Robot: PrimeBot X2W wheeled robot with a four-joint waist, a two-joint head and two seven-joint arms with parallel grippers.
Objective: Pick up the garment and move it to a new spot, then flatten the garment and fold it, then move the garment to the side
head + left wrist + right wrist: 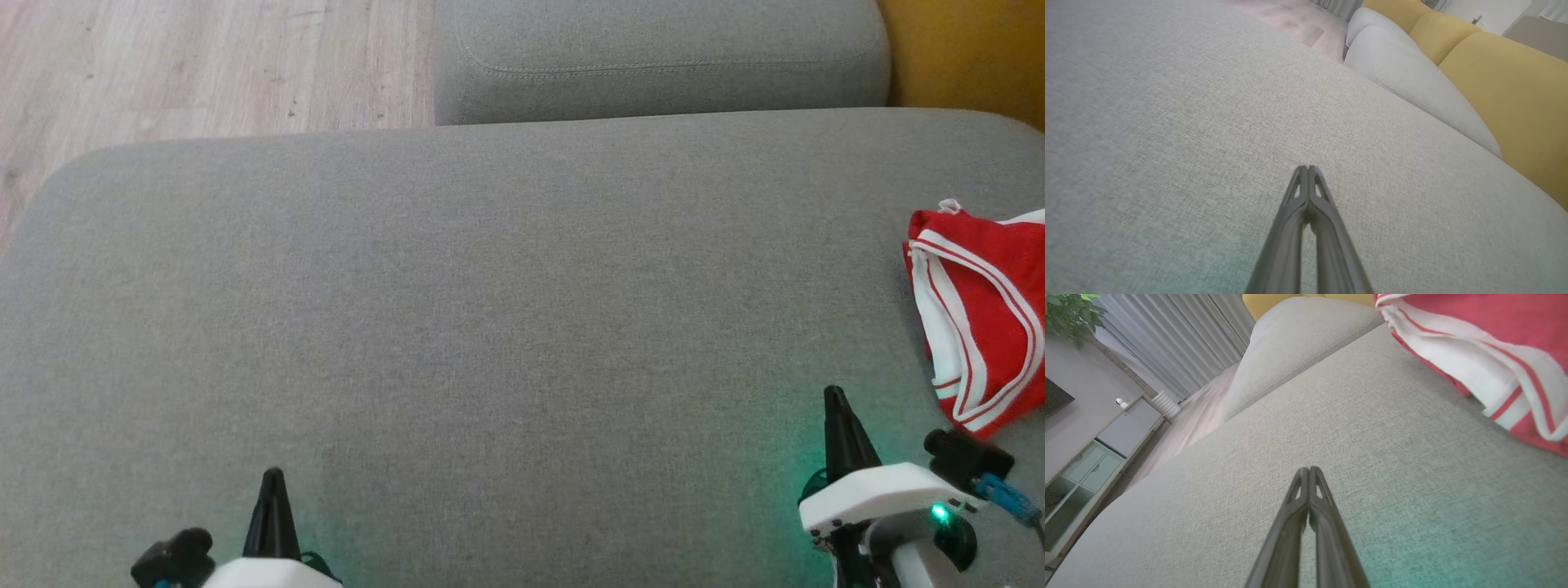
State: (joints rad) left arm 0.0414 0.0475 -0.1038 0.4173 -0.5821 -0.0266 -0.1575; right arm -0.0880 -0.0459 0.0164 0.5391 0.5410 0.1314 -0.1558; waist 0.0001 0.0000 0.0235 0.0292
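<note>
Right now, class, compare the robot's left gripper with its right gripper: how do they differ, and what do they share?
The right gripper reaches further up the head view than the left gripper. The right gripper sits near the red-and-white garment without touching it; the left gripper lies far from the garment, with bare grey cushion around it. Both are shut, hold nothing, and point forward over the cushion.

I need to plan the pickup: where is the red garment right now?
In the head view the red-and-white garment lies at the right edge of the grey cushion, just ahead and to the right of the right gripper.
</note>
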